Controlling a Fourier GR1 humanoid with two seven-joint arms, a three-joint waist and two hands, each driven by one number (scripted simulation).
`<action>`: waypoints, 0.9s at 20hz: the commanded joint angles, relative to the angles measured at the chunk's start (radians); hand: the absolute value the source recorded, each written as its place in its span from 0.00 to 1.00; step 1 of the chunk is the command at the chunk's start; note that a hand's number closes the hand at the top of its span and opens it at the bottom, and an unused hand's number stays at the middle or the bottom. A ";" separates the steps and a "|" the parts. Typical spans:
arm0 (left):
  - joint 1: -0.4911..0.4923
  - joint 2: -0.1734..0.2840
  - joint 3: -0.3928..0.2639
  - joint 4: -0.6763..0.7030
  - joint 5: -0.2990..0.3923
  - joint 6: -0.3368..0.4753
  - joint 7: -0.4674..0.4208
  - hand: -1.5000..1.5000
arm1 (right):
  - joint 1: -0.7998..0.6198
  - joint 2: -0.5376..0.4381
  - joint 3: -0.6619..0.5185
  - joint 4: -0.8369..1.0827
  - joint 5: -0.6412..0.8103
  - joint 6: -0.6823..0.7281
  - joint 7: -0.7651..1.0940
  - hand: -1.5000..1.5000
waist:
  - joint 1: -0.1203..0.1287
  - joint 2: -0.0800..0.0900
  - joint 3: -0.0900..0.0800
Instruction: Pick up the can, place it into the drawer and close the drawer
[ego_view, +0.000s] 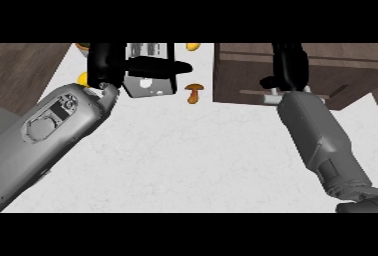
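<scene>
While the left hand (111, 62) is empty above the counter (192, 150), the transport step is over; the drawer is shut. Apparently the right hand (288, 65) is by the drawer handle (275, 93). No label is legible.

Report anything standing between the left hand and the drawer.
A small brown mushroom lies on the white counter between the empty left hand and the drawer. It is low, so a lifted hand should pass over. The right hand is at the drawer's front.
</scene>
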 joint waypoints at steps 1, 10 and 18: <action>0.046 0.020 -0.002 -0.064 -0.004 -0.010 0.018 0.00 | -0.110 0.010 -0.014 0.089 0.007 0.015 0.032 0.00 | 0.030 0.015 0.004; 0.133 0.023 0.010 -0.107 -0.034 -0.007 -0.029 0.00 | -0.188 -0.004 -0.057 0.149 -0.035 0.058 -0.039 0.00 | 0.034 0.024 0.004; 0.181 0.011 0.021 -0.109 -0.045 0.001 -0.057 0.00 | -0.216 0.045 -0.232 0.086 -0.263 0.119 -0.242 0.00 | 0.012 0.021 0.006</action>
